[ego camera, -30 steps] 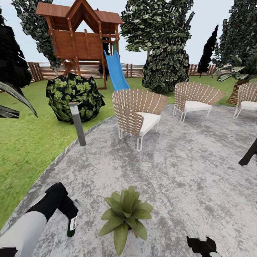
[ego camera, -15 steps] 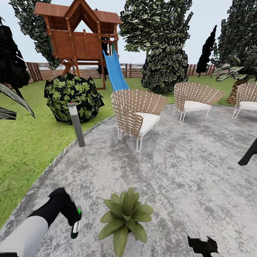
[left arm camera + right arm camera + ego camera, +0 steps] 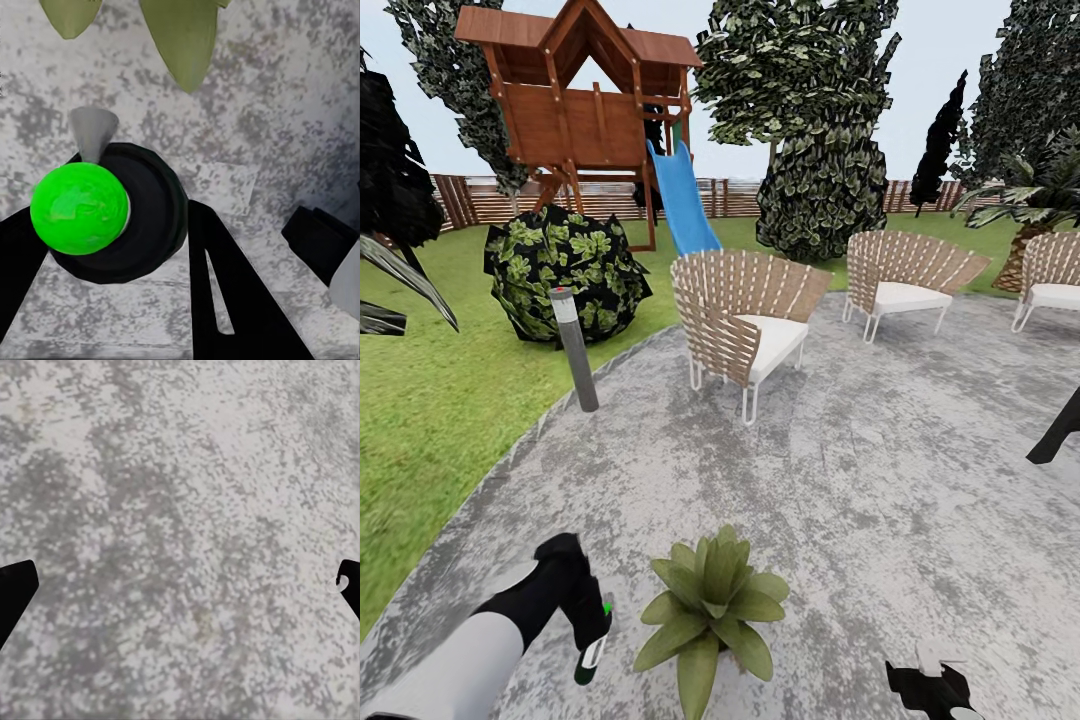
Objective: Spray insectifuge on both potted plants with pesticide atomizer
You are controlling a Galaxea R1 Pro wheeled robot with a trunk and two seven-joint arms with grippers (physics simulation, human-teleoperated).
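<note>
Low in the frame's left, the left tool (image 3: 582, 632) pinches the slim dark green-topped atomizer (image 3: 592, 655) just beside one leafy green rosette plant (image 3: 710, 598), so pickup looks done and spraying both plants remains.

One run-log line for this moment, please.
left gripper: shut on pesticide atomizer | beside potted plant on patio | right gripper: open, empty

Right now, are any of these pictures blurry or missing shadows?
Head view: flat, even light; the potted plant casts no clear shadow on the patio; distant trees look coarse. Left wrist view: the atomizer is soft-edged, its green top bright. Right wrist view: paving is grainy, the fingers plain black.
</note>
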